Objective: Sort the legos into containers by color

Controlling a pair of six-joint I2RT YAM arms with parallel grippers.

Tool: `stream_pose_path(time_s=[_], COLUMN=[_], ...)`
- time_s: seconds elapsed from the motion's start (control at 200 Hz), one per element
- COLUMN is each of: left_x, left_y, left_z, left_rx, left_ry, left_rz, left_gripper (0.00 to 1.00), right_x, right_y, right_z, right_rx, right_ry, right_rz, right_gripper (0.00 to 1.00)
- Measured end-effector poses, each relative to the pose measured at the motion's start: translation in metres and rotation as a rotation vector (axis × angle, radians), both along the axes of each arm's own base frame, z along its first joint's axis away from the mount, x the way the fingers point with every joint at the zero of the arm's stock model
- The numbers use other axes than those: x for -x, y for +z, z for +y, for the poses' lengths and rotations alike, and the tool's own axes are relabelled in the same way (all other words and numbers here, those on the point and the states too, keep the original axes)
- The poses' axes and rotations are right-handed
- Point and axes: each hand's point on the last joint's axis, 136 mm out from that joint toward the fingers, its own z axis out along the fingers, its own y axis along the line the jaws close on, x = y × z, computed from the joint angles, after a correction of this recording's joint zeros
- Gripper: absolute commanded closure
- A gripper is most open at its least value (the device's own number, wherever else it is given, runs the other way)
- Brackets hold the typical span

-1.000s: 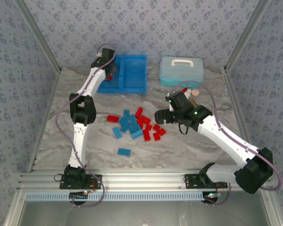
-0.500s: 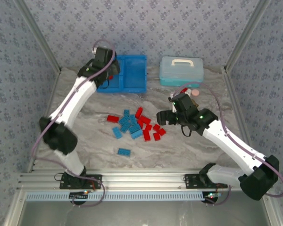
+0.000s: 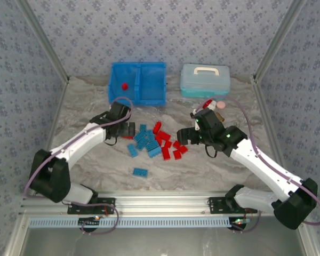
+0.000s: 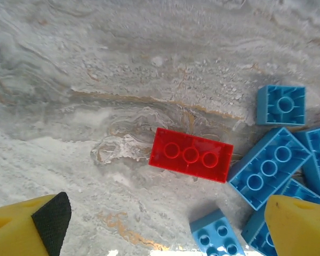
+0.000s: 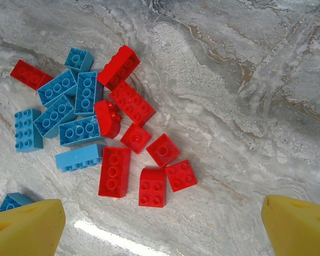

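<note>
From the top external camera, the legos (image 3: 154,141) lie heaped mid-worktop (image 3: 192,176) — blue ones mostly left, red ones right — with a lone blue brick (image 3: 140,172) nearer the arm bases. One red piece (image 3: 125,85) sits in the left compartment of the blue bin (image 3: 138,100). The left gripper (image 3: 129,129) hangs at the heap's left edge, the right gripper (image 3: 184,134) at its right edge.

Left wrist: its yellow fingers (image 4: 21,229) stand spread wide, empty, above a flat red brick (image 4: 191,154) just beside several blue bricks (image 4: 269,167).

Right wrist: its fingers (image 5: 26,226) are likewise spread, pinching nothing — the red cluster (image 5: 133,154) lies below them.
</note>
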Motion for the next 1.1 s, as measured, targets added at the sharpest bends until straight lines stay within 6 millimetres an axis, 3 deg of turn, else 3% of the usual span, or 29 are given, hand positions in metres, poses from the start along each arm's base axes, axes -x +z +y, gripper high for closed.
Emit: stream_pose_path(time_s=[0.44, 0.55, 0.655, 0.974, 1.099], left_x=[-0.025, -0.029, -0.036, -0.030, -0.021], left_y=[-0.064, -0.077, -0.081, -0.086, -0.090], left_z=[-0.012, -0.011, -0.011, -0.016, -0.013], left_rx=[0.001, 0.005, 0.019, 0.059, 0.057], left_ry=[0.059, 0.069, 0.078, 0.065, 0.059], left_rz=[0.146, 0.173, 0.175, 0.205, 0.223], left_gripper=[0.01, 0.05, 0.13, 0.06, 0.17], right_x=[0.000, 0.001, 0.000, -0.001, -0.001], right_y=[-0.004, -0.004, -0.005, -0.011, -0.013], right_z=[0.002, 0.002, 0.002, 0.003, 0.005], right_rx=[0.010, 0.010, 0.013, 0.025, 0.031], right_ry=[0.006, 0.007, 0.006, 0.006, 0.010], right_rz=[0.010, 0.011, 0.012, 0.026, 0.034], right_gripper=[0.02, 0.02, 0.02, 0.02, 0.02])
